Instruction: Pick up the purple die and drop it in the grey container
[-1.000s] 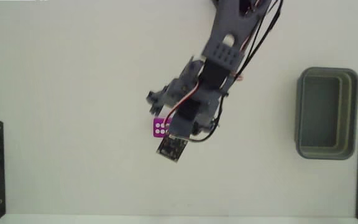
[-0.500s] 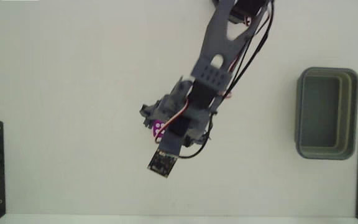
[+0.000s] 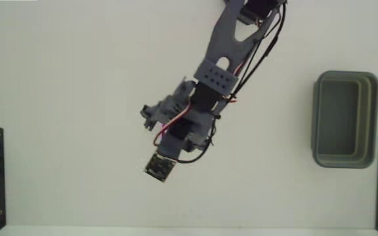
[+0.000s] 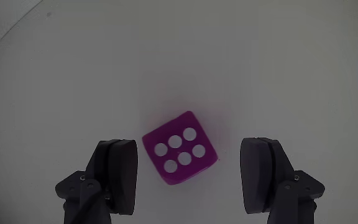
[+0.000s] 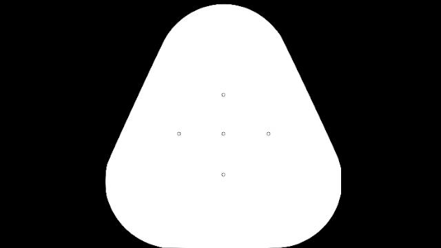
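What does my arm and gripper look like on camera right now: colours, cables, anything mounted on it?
Grey-blue printed arm links with black servos and red, white and black cables. A small black circuit board sits at its tip. In the wrist view the gripper has two dark grey, rounded, paddle-like fingers.

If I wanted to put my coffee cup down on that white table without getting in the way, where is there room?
Most of the table is bare: the whole stretch left of the arm, and the strip between the arm and the grey container at the right edge of the fixed view. Avoid the middle, where the open gripper straddles the purple die.
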